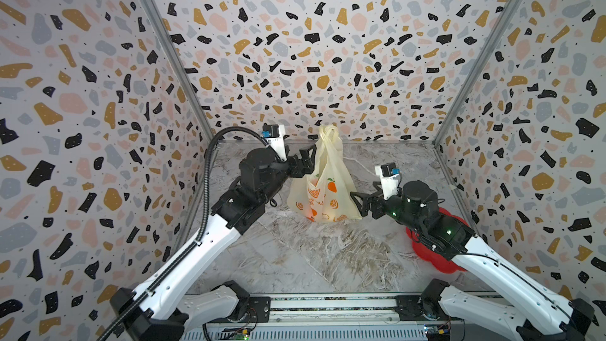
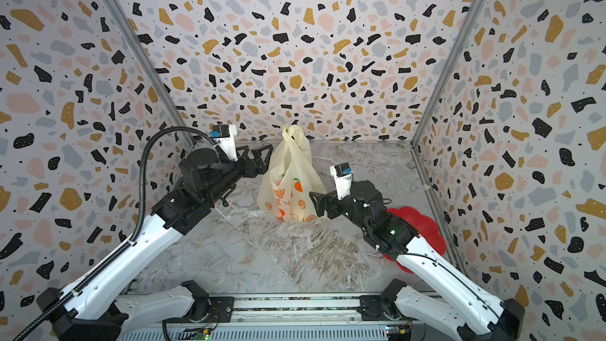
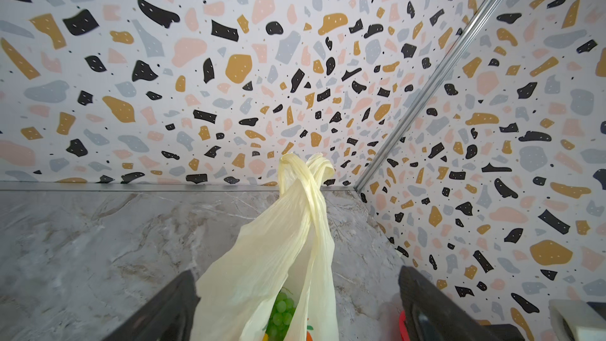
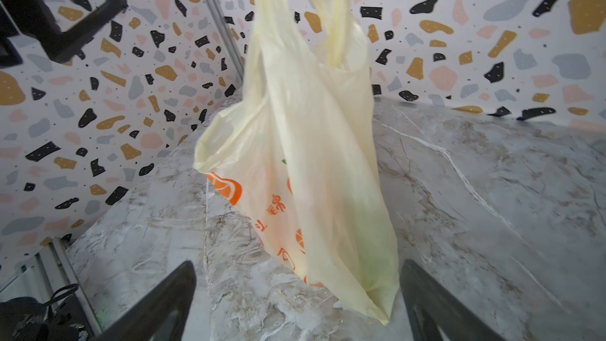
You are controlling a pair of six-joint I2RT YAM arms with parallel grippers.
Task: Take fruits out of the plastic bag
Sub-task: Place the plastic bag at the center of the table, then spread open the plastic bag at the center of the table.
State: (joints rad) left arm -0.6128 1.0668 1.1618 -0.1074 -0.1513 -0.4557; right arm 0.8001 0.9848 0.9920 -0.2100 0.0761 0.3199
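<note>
The plastic bag [image 1: 323, 188] [image 2: 288, 185] stands upright at the back middle of the marble table, pale yellow with orange prints, its loop handles [image 3: 305, 172] twisted together and pointing up. Of the fruits, a green grape bunch [image 3: 282, 310] shows through the bag's mouth; the others are only faint colours behind the plastic. My left gripper [image 1: 308, 164] [image 3: 296, 277] is open beside the bag's upper left, with the bag's upper part [image 3: 278, 257] just beyond the spread jaws. My right gripper [image 1: 357, 205] [image 4: 296, 265] is open at the bag's lower right corner [image 4: 377, 303], with nothing held.
A red flower-shaped plate [image 1: 426, 254] [image 2: 423, 224] lies at the right, partly under my right arm. A thin white vein [image 1: 357, 162] runs through the marble table behind the bag. Patterned walls close in the back and both sides.
</note>
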